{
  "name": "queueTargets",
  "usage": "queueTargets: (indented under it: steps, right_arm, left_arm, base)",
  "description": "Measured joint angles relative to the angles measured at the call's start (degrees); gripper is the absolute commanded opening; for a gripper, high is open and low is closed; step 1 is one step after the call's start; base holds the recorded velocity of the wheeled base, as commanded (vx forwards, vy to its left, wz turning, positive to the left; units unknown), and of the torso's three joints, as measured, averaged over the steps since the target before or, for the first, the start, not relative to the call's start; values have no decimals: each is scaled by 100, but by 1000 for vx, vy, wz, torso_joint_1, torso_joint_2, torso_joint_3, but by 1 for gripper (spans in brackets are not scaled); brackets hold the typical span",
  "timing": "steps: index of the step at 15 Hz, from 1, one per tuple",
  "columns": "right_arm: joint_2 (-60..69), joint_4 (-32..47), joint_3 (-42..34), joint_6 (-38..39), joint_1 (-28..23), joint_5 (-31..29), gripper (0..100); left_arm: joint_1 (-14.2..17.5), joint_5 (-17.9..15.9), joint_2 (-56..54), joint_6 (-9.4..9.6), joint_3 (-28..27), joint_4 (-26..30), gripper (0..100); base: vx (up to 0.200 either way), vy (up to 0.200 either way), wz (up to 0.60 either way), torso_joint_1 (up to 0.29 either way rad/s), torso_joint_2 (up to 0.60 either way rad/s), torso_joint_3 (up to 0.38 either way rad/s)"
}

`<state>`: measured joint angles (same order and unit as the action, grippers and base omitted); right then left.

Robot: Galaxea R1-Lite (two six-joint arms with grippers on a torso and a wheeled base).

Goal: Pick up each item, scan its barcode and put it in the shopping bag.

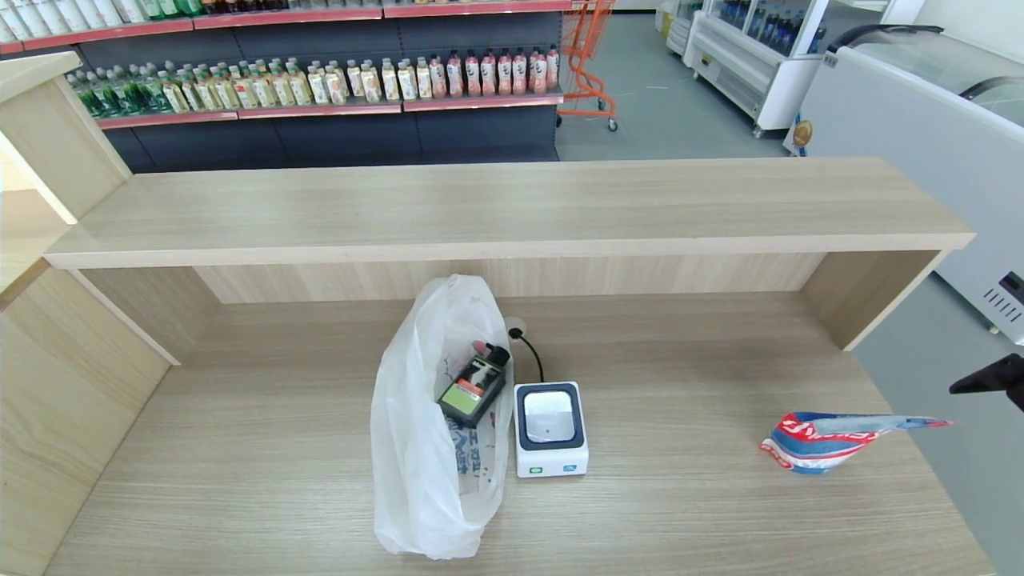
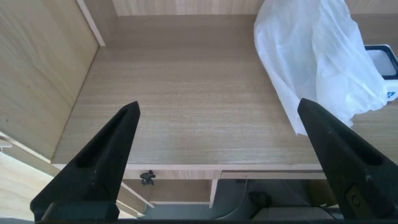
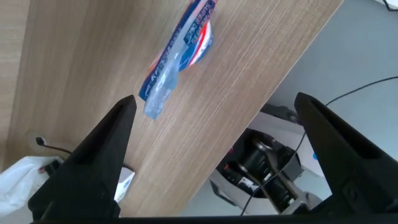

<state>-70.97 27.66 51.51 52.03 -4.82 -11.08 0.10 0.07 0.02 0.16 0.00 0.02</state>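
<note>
A white plastic shopping bag (image 1: 428,448) lies open in the middle of the wooden counter, with a dark item bearing a green label (image 1: 474,389) inside. Right beside it sits the white barcode scanner (image 1: 550,428). A red, white and blue pouch (image 1: 828,440) lies near the counter's right end, also seen in the right wrist view (image 3: 180,56). My right gripper (image 3: 216,99) hangs open above the counter's right edge, apart from the pouch; one of its fingers (image 1: 988,380) pokes in from the right. My left gripper (image 2: 219,106) stands open over the front left of the counter, with the bag (image 2: 317,56) off to its side.
A raised wooden ledge (image 1: 512,208) runs along the back of the counter, and a side wall (image 1: 72,384) closes the left. The scanner's black cable (image 1: 532,352) runs back to a hole. Bare counter lies between scanner and pouch. Shelves of bottles (image 1: 320,80) stand behind.
</note>
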Motion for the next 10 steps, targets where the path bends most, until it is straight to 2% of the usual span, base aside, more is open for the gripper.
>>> queueTargets:
  steps: [7,10]
  right_arm:
    - [-629,-98,-27,200,-9,-35,100]
    - [-1111,-642,-40,218,-94,-140,100]
  left_arm:
    - [0,0,0,2,0,-2,100]
    - [0,2,0,2,0,-2,100]
  base:
    - [0,0,0,0,0,0]
    - [0,0,0,0,0,0]
